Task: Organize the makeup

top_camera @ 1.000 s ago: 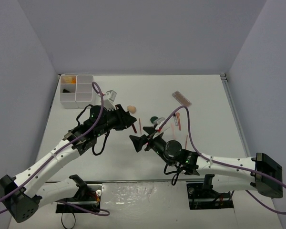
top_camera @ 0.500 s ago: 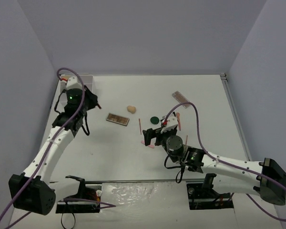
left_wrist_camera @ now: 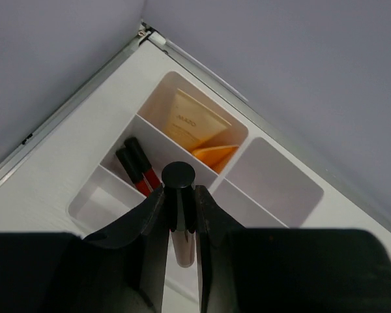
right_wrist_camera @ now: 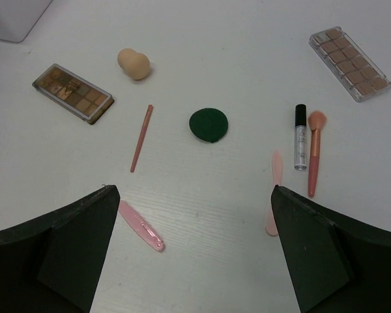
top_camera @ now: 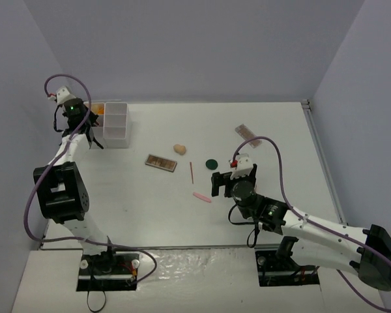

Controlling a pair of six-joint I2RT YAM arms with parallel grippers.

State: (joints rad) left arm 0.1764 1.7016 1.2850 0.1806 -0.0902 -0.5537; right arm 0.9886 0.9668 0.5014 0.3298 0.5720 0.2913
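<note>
Makeup: we are finding most of it lying loose on the bench (right_wrist_camera: pixel 202 26), with a few pieces sitting in the box (left_wrist_camera: pixel 163 134) at the far left corner.
Sorted: we are seeing a beige tube (left_wrist_camera: pixel 194 120) and an orange tube (left_wrist_camera: pixel 216 154) sharing one compartment, and two red sticks (left_wrist_camera: pixel 138 171) lying side by side in the next.
Left tool (left_wrist_camera: pixel 180 195): it is pinching narrow on a capped tube (left_wrist_camera: pixel 178 175), which is hanging upright just above the box, near the red sticks.
Right tool (right_wrist_camera: pixel 192 215): it is standing wide and holding nothing, hovering over the loose pieces.
Loose: dark palette (right_wrist_camera: pixel 73 93), sponge (right_wrist_camera: pixel 133 63), pencil (right_wrist_camera: pixel 141 138), compact (right_wrist_camera: pixel 208 124), gloss (right_wrist_camera: pixel 300 137), brush (right_wrist_camera: pixel 315 150), peach stick (right_wrist_camera: pixel 274 192), pink stick (right_wrist_camera: pixel 141 225) and light palette (right_wrist_camera: pixel 350 63) are all waiting on the bench, apart from each other.
Progress: we are judging the job about a third done: four pieces boxed, one arriving, nine to go.
Remaining: we are expecting the capped tube to drop in, then the loose pieces to follow one by one.
</note>
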